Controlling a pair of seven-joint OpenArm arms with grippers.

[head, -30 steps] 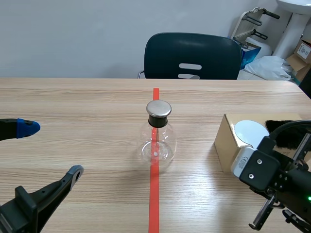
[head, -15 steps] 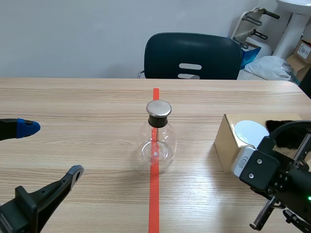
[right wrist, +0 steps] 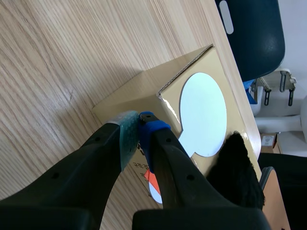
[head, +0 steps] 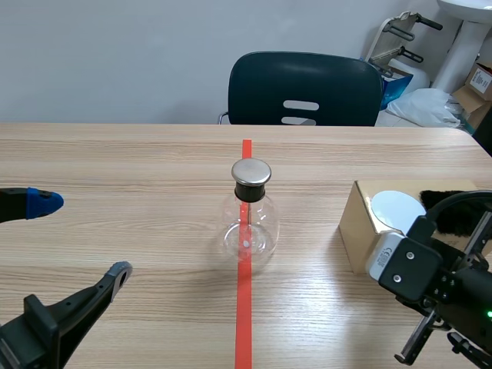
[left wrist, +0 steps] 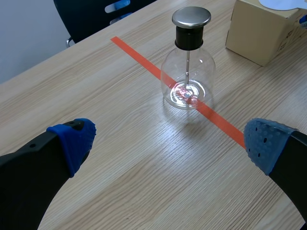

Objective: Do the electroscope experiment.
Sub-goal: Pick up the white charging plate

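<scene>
— Blue and grey pads at the far left: left claw [head: 81,237] spread wide over the wooden surface [head: 115,161], holding nothing.
— Anything in the way ahead of it?
— Only bare wood. Same from the left wrist: fingers far apart, electroscope flask [left wrist: 188,81] well ahead, untouched.
— And the flask's place?
— Upright at mid-surface, electroscope flask [head: 247,223] standing on the orange-red tape line [head: 244,307]. Clear glass, black neck, metal cap [head: 251,171], thin rod hanging inside.
— Behind that?
— Dark chair [head: 307,88] drawn up to the far edge.
— Further right?
— Cardboard box [head: 360,227], well apart from the flask, with a white disc [head: 396,209] and a black furry tuft [head: 461,211] on top.
— Right claw?
— Hidden in the scene view behind its own wrist housing. From the right wrist: right claw [right wrist: 139,125] pinched together, pads meeting, nothing seen between them, tips over the box's near corner. Cannot tell whether touching the cardboard. Box between that claw and the flask.
— Beyond the surface?
— White bag [head: 427,106] at the far right.
</scene>
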